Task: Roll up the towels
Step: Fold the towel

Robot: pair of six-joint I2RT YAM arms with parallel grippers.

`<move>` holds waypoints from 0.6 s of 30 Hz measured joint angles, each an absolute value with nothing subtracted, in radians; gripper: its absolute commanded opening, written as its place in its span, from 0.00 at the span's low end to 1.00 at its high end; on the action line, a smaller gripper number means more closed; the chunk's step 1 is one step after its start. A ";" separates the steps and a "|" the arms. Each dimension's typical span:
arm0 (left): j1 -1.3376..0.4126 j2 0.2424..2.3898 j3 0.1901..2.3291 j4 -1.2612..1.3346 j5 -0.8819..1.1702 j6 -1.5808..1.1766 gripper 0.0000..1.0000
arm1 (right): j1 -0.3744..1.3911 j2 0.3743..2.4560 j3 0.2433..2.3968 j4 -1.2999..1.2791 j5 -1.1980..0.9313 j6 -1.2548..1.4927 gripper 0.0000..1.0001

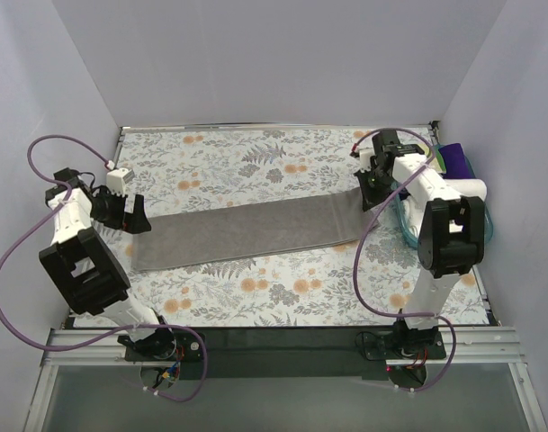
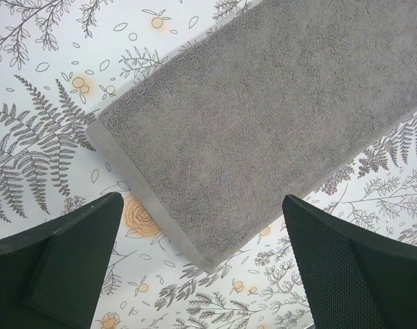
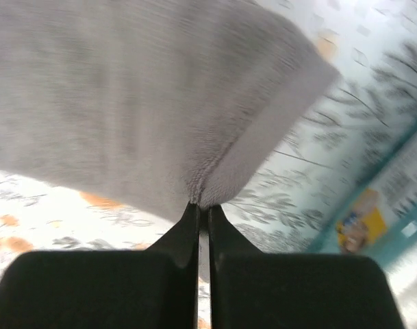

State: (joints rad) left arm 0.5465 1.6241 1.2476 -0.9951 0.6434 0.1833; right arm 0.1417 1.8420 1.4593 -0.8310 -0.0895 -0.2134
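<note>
A long grey-brown towel (image 1: 247, 232) lies stretched across the floral table covering (image 1: 256, 288), folded lengthwise. My right gripper (image 1: 371, 191) is shut on its right end, pinching the edge (image 3: 201, 195) and lifting it slightly; the right wrist view is blurred. My left gripper (image 1: 130, 216) is open and empty, hovering well above the towel's left end (image 2: 215, 253), whose near corner lies between the two fingers (image 2: 345, 267).
A teal basket (image 1: 453, 211) at the right edge holds a purple cloth (image 1: 453, 157) and a white rolled towel (image 1: 467, 189). White walls close in the table on three sides. Purple cables loop around both arms.
</note>
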 measured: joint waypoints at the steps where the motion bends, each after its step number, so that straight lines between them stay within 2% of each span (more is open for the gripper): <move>1: 0.546 1.626 1.253 -0.997 0.644 0.184 0.98 | 0.157 1.840 1.467 -0.834 -0.112 -0.215 0.01; 10: 0.546 1.640 1.315 -1.015 0.640 0.157 0.98 | 0.398 1.876 1.533 -0.860 -0.344 -0.172 0.01; 18: 0.541 1.667 1.328 -0.997 0.576 0.035 0.98 | 0.487 2.038 1.636 -0.835 -0.450 -0.079 0.01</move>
State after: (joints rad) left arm 0.5407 1.6669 1.3285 -0.9970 0.5762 0.0345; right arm 0.4873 2.0384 1.6356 -0.8349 -0.4503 -0.0788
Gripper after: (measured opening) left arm 0.981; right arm 0.016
